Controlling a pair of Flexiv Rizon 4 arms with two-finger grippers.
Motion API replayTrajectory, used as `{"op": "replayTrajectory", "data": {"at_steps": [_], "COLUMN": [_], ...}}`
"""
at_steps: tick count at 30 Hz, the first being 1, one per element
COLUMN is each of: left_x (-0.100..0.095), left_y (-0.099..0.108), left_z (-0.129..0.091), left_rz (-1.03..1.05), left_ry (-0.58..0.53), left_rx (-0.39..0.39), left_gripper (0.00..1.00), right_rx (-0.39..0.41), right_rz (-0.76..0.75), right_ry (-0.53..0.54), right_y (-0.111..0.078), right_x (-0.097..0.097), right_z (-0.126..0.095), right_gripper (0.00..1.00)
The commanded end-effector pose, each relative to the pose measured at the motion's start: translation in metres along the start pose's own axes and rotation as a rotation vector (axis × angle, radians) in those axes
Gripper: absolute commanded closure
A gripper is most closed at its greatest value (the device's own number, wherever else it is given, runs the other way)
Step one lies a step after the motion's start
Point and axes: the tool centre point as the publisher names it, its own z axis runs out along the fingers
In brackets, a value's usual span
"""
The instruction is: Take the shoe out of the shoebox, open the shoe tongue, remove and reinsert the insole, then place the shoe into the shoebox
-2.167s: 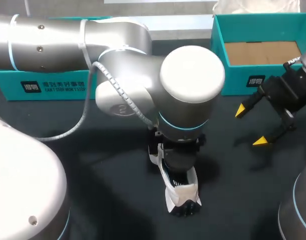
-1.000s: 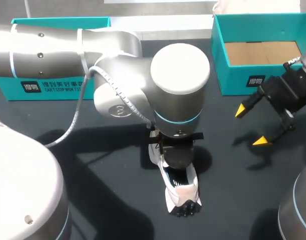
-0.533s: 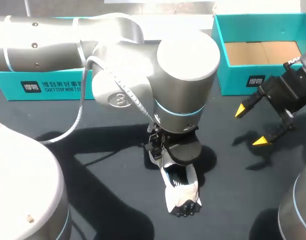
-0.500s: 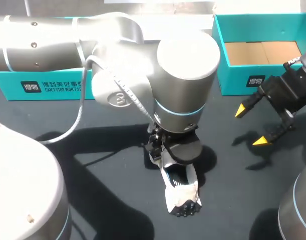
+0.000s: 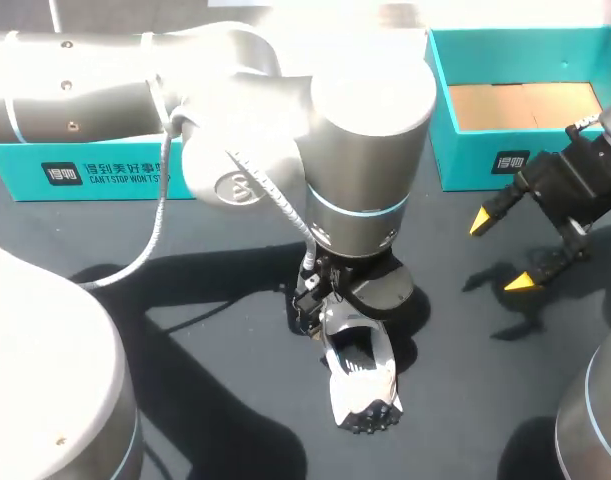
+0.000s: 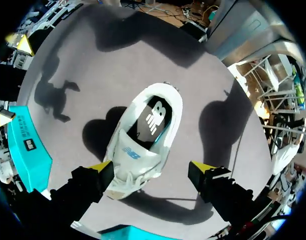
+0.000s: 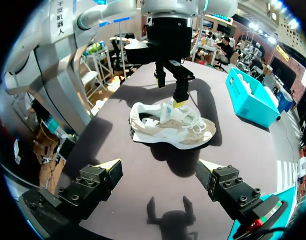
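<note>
A white shoe (image 5: pixel 363 378) lies on the dark table, heel toward me, with its toe end hidden under my left wrist (image 5: pixel 370 250). From the left wrist view the shoe (image 6: pixel 137 155) sits right beneath my left gripper (image 6: pixel 151 168), which is open. Its yellow fingertips (image 6: pixel 100 167) stand wide on either side of the forefoot. The dark insole (image 6: pixel 154 119) shows inside the shoe. One left fingertip (image 7: pixel 179 103) hangs at the tongue of the shoe (image 7: pixel 168 127). My right gripper (image 5: pixel 500 252) (image 7: pixel 159 171) is open and holds nothing, off to the shoe's right.
The teal shoebox (image 5: pixel 465 160), showing a bare cardboard floor, stands at the back right, just behind my right gripper. Another teal box stands at the back left. Bare tabletop surrounds the shoe.
My left gripper's fingers have stayed open over the shoe and the wrist has turned and lifted slightly, uncovering more of the shoe's opening. The shoe and my right arm have stayed put.
</note>
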Motion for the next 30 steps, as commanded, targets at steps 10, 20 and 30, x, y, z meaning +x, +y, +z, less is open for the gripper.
{"op": "replayTrajectory", "data": {"at_steps": [10, 20, 30], "left_x": [0.036, 0.032, 0.042], "left_y": [-0.038, -0.061, -0.085], "left_z": [-0.004, 0.013, 0.029], "left_rz": [-0.447, -0.572, -0.643], "left_ry": [0.018, 0.042, 0.013], "left_rx": [0.015, 0.044, 0.069], "left_gripper": [0.12, 0.12, 0.19], "right_rx": [0.003, 0.003, 0.003], "right_rz": [0.001, 0.001, 0.001], "right_ry": [0.0, 0.0, 0.0], "right_y": [0.0, 0.0, 0.0], "right_x": [0.0, 0.0, 0.0], "right_z": [0.001, 0.001, 0.001], "right_gripper": [0.0, 0.0, 0.0]}}
